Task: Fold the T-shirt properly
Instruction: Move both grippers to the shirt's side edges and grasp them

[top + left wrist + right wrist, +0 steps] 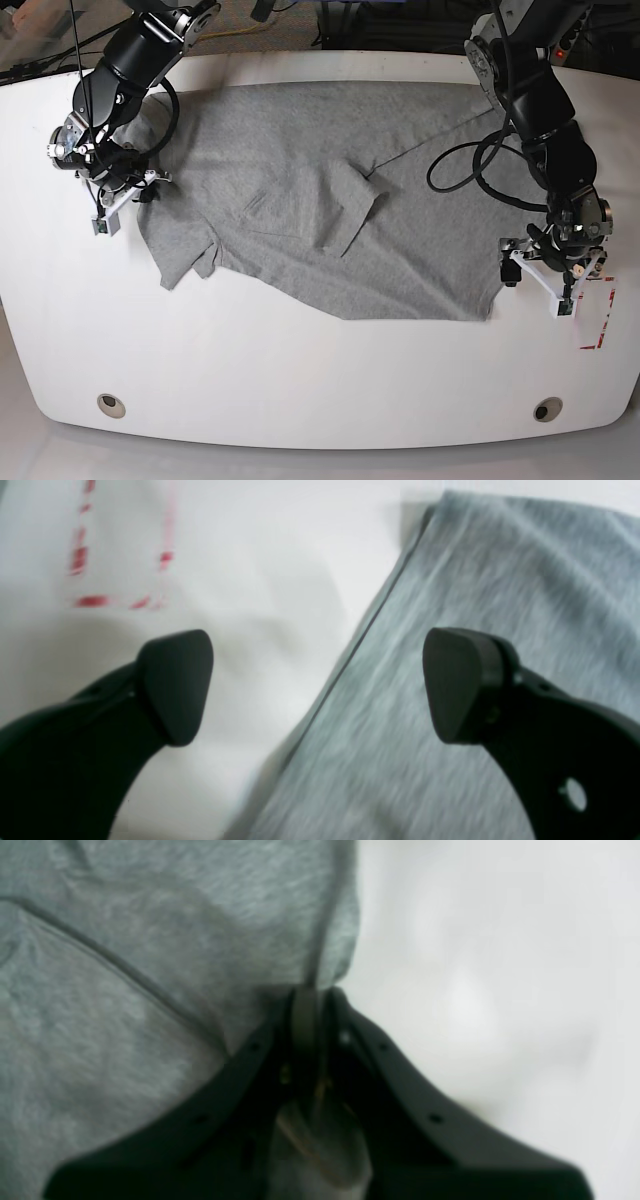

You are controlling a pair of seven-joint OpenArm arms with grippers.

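2 arms flanking crumpled T-shirt, red dashes nearby.

Base view: overhead, looking straight down, far enough to frame the whole T-shirt. Left wrist view: close above the T-shirt's straight edge, looking past the left gripper. Right wrist view: very close, blurred, on the T-shirt's opposite edge.

White table, red dashed marking, two holes
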